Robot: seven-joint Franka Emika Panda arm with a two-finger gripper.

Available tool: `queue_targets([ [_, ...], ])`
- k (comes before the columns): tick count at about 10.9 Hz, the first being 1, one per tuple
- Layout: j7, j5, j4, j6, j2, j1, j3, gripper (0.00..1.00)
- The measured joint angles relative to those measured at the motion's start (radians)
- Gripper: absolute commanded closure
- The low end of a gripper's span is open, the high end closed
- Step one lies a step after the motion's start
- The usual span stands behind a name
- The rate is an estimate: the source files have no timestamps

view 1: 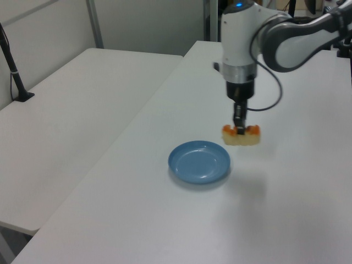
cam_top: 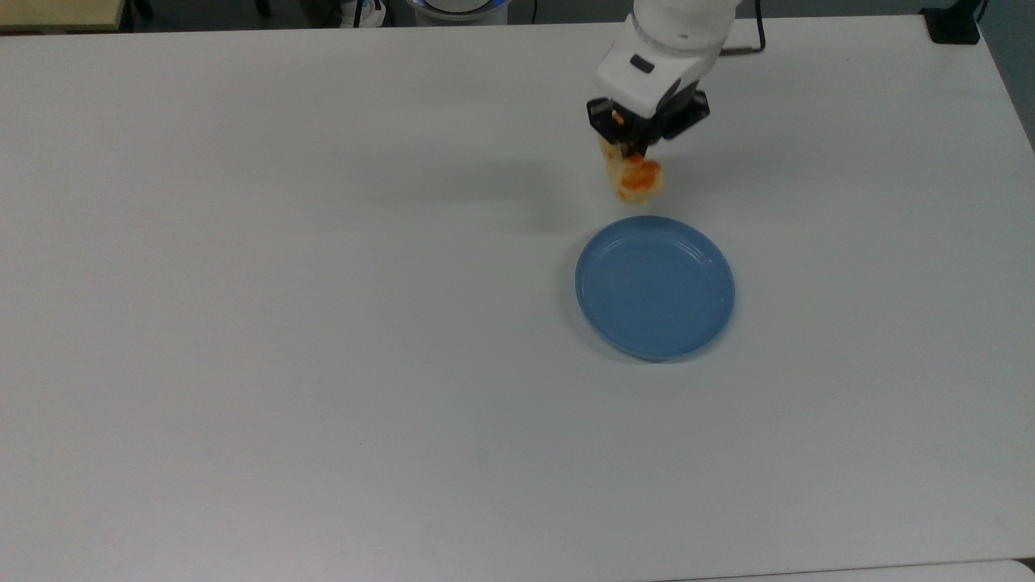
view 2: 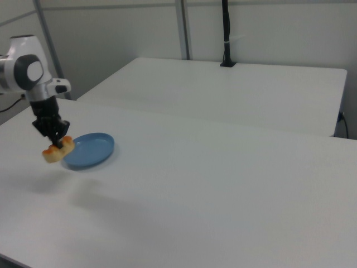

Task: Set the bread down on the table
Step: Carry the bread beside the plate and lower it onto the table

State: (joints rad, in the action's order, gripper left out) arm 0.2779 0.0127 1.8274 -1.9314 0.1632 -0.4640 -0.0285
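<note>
Half the bread [cam_top: 635,176] hides under the gripper [cam_top: 635,144].

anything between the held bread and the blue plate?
Nothing: top view shows bare white table between the pale-yellow orange-glazed bread, held in the gripper, and the round blue plate.

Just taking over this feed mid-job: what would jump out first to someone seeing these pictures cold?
The bread, pale with orange patches, hangs in the gripper, held off the white table, just beyond the plate's rim toward the arm in the top view. Next comes the round blue plate, bare, right of centre in the top view.
</note>
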Motion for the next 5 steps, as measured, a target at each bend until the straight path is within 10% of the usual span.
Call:
queue_targets([
  [3, 0.037, -0.016, 0.190, -0.022, -0.071, 0.002, 0.066, 0.86],
  [5, 0.161, -0.017, 0.241, -0.110, -0.021, 0.002, 0.103, 0.57],
])
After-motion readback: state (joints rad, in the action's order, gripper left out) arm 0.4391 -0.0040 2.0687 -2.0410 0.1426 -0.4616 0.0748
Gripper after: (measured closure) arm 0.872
